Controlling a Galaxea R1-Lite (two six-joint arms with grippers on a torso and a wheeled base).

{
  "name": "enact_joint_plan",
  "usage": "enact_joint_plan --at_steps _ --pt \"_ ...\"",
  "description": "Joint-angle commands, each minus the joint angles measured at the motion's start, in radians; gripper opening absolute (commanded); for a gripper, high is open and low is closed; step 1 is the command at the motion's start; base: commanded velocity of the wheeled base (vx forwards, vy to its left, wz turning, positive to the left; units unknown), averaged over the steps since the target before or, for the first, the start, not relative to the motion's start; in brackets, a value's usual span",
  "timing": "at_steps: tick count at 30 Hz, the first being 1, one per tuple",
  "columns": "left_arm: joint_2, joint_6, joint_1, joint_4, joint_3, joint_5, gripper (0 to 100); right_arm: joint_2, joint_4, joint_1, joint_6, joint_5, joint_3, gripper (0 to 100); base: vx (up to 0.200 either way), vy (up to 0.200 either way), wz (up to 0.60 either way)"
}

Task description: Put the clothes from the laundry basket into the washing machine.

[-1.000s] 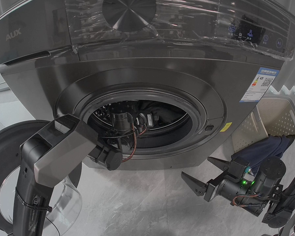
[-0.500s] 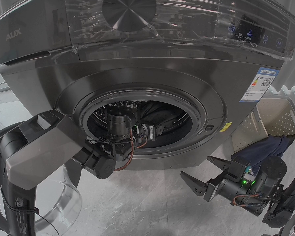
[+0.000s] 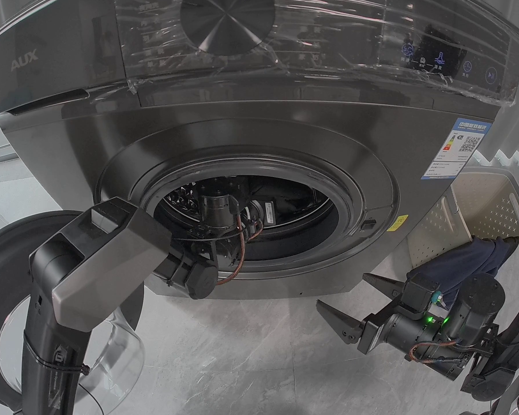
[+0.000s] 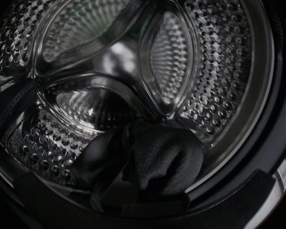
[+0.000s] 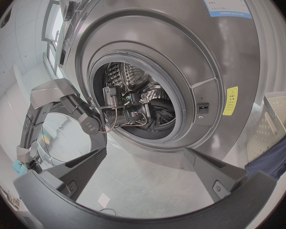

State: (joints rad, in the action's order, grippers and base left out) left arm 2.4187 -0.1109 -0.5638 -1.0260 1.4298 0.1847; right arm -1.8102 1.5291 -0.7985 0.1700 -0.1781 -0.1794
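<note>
washing machine (image 3: 282, 125): dark grey front-loader, its round door (image 3: 3, 272) swung wide open on the robot's left and its drum (image 4: 213, 64) exposed.
black garment (image 4: 162, 156): bunched on the bottom of the drum, close behind the door seal and toward the right side of the opening.
left arm (image 3: 106, 255): stretched from the lower left into the mouth of the machine, with the wrist inside the ring of the opening.
left claw (image 5: 147, 110): within the drum mouth, just beside the black garment; it is nearly shut; whether it is moving cannot be told.
right claw (image 3: 343, 292): fingers spread wide apart with nothing between them; it hangs over the floor before the machine's lower right corner, pointing toward the opening and near the basket.
laundry basket (image 3: 493, 203): cream plastic with a perforated wall, standing on the floor against the right side of the machine.
navy garment (image 3: 461, 266): draped over the basket's near rim and hanging down its front, right behind the right arm's wrist.
floor (image 3: 242, 353): pale grey marbled tiles.
</note>
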Motion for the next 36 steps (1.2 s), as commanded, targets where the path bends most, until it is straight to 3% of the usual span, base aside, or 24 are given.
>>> enact_joint_plan --at_steps 1,5,9,10,16,22,30,36 --pt "0.125 -0.004 0.036 -0.022 0.201 0.068 0 -0.001 0.0 -0.001 0.0 0.0 -0.002 100 0.0 0.0 0.0" --pt "0.161 -0.006 0.059 -0.025 0.307 0.087 0 -0.003 0.0 -0.002 0.0 0.0 -0.002 100 0.0 0.0 0.0" --pt "0.158 -0.006 0.056 -0.025 0.294 0.087 0 -0.004 0.0 -0.002 0.0 0.0 -0.002 100 0.0 0.0 0.0" --pt "0.154 -0.006 0.051 -0.025 0.281 0.087 100 -0.004 0.0 -0.002 0.0 0.0 -0.002 100 0.0 0.0 0.0" --pt "0.046 -0.001 0.036 -0.011 0.08 0.064 100 -0.003 0.0 -0.002 0.0 0.0 -0.002 100 0.0 0.0 0.0" --pt "-0.13 -0.004 -0.004 0.027 -0.175 -0.039 100 -0.003 0.0 -0.002 0.0 0.0 -0.003 100 0.0 0.0 0.0" --pt "-0.173 -0.006 -0.028 0.02 -0.235 -0.059 100 -0.001 0.0 -0.002 0.0 0.0 -0.006 100 0.0 0.0 0.0" --pt "-0.162 -0.026 -0.034 -0.005 -0.229 -0.065 100 0.0 0.0 -0.002 0.0 0.0 -0.008 100 0.0 0.0 0.0"
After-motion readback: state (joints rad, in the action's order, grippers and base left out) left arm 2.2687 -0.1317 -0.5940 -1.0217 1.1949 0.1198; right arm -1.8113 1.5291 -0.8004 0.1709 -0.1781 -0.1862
